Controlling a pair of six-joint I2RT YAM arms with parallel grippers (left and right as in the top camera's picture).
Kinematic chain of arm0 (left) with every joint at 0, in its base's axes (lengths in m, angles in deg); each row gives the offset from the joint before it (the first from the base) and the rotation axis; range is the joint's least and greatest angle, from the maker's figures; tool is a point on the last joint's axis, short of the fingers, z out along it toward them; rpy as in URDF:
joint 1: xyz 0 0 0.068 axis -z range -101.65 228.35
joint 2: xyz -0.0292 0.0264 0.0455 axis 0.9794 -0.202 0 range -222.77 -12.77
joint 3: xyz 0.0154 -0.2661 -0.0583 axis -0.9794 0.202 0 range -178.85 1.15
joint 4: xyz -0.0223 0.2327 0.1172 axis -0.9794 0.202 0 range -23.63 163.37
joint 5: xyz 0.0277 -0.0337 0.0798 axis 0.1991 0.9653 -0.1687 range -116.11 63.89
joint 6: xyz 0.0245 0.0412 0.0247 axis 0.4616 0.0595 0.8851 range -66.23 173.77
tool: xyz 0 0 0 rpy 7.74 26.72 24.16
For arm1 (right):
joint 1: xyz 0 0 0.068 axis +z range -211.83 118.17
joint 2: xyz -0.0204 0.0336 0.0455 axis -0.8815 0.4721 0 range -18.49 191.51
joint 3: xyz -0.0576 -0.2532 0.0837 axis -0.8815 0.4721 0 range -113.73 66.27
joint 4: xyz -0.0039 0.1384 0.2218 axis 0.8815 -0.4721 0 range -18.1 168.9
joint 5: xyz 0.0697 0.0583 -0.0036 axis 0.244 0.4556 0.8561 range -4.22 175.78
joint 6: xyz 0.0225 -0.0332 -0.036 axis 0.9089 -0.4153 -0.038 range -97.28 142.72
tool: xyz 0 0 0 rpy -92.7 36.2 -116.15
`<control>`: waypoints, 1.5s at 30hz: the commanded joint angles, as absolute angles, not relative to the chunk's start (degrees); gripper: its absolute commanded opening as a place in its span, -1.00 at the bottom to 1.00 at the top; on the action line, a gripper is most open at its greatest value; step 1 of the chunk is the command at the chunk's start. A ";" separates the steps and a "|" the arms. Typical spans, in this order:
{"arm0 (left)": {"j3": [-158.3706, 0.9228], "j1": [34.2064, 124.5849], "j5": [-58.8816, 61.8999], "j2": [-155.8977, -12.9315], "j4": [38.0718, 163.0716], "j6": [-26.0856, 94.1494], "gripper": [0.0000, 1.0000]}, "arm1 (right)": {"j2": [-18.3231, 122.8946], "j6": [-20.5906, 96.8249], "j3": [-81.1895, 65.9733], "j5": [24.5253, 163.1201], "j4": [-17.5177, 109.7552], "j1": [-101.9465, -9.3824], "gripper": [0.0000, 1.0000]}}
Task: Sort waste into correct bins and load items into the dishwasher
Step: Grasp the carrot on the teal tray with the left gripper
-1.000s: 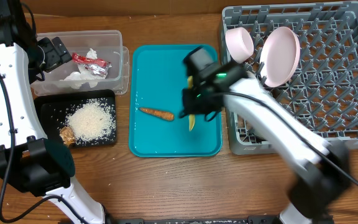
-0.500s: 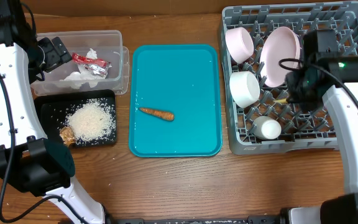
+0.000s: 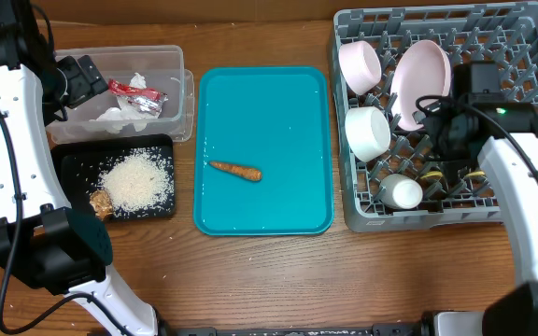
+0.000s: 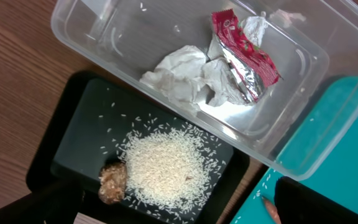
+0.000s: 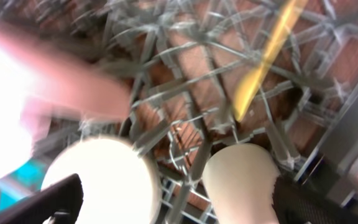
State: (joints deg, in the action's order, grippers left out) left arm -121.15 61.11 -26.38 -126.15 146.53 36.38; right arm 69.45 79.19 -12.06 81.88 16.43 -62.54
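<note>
Robot at work: the left arm [image 3: 7,140] stands white along the counter's left edge, its black left gripper [image 3: 82,77] poised near the far-left corner, fingers [image 4: 303,202] spread wide. The right arm [image 3: 521,201] reaches from the near-right corner toward the far edge, right gripper [image 3: 446,138] pointing down, fingers [image 5: 42,202] apart, its wrist view blurred
</note>
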 commanded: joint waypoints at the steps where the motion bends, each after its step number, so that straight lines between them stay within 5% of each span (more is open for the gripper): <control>1: -122.24 61.55 -22.62 -125.14 147.58 36.86 1.00 | 61.94 56.13 -16.82 89.44 15.84 -62.43 0.77; 4: -122.22 61.55 -22.66 -125.25 147.47 36.88 1.00 | 56.30 50.16 -16.84 91.28 11.97 -62.43 1.00; 9: -122.22 61.70 -12.33 -125.25 148.82 39.20 0.96 | 52.23 47.32 -16.84 87.36 3.84 -62.43 1.00; 11: -122.22 63.82 -3.45 -125.25 148.97 46.59 0.56 | 51.73 47.34 -16.84 84.33 2.20 -62.43 1.00; 17: -120.49 81.68 -13.88 -125.32 149.80 48.29 0.56 | 51.75 47.36 -16.82 82.84 1.80 -62.43 1.00; 26: -100.45 103.91 -28.06 -128.82 138.09 7.18 0.29 | 51.77 47.34 -16.58 82.84 -0.58 -62.43 1.00; 37: -79.82 98.31 -25.57 -128.82 118.33 -7.11 0.27 | 51.77 47.34 -16.56 82.84 -1.54 -62.43 1.00; 43: -76.14 98.25 -24.02 -128.82 111.36 -4.16 -0.08 | 51.77 47.36 -16.56 82.84 -1.37 -62.43 1.00; 45: -76.14 98.25 -23.65 -128.82 111.69 0.51 -0.36 | 51.77 47.36 -16.56 82.84 -1.37 -62.43 1.00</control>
State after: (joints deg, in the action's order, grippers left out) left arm -77.22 97.85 -24.83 -128.49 111.71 -4.84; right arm 52.91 47.76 -16.06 83.41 -1.69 -62.54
